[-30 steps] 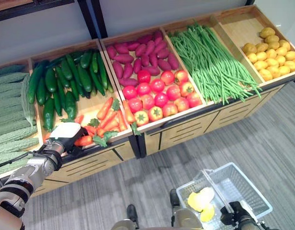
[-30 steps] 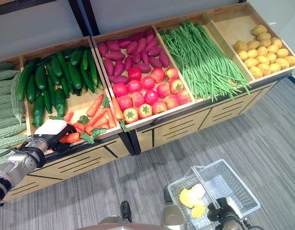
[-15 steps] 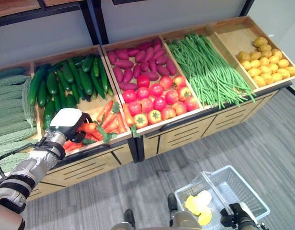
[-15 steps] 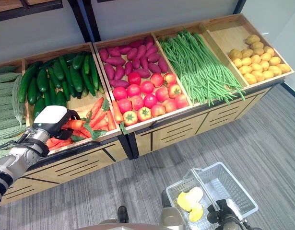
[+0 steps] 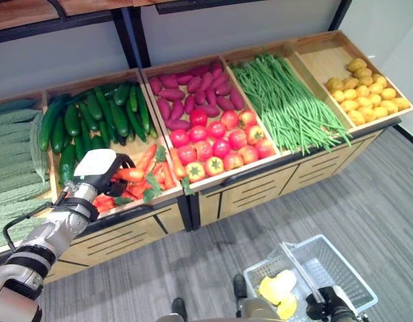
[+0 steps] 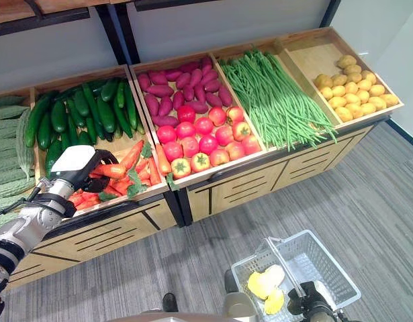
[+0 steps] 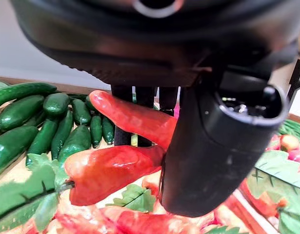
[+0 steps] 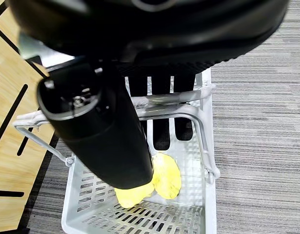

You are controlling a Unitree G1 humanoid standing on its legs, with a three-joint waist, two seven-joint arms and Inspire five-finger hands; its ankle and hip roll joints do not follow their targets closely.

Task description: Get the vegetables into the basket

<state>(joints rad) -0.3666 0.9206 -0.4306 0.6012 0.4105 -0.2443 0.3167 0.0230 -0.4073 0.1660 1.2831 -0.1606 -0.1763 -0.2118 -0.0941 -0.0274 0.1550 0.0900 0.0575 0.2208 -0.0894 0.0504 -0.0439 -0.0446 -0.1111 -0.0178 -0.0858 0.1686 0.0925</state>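
My left hand (image 5: 97,169) hovers over the carrot heap (image 5: 154,176) in the front part of a wooden bin. Its thumb and fingers are shut on an orange carrot (image 7: 131,118), which sticks out sideways from the hand (image 6: 74,165) just above the other carrots (image 7: 109,171). Low at the right, my right hand (image 5: 330,310) is shut on the wire handle (image 8: 173,97) of a white plastic basket (image 5: 348,269), held above the grey floor. Two yellow vegetables (image 8: 160,178) lie in the basket's near end (image 6: 262,284).
The wooden stand holds bitter gourds (image 5: 11,151) at far left, cucumbers (image 5: 92,117) behind the carrots, then purple sweet potatoes (image 5: 193,84) with tomatoes (image 5: 216,137), green beans (image 5: 287,100) and yellow potatoes (image 5: 367,90). Dark shelf posts (image 5: 129,40) rise behind.
My left hand rose from the bin's front edge to over the carrots, lifting the carrot in its grasp. The camera shifted a little. The right hand and basket stayed put.
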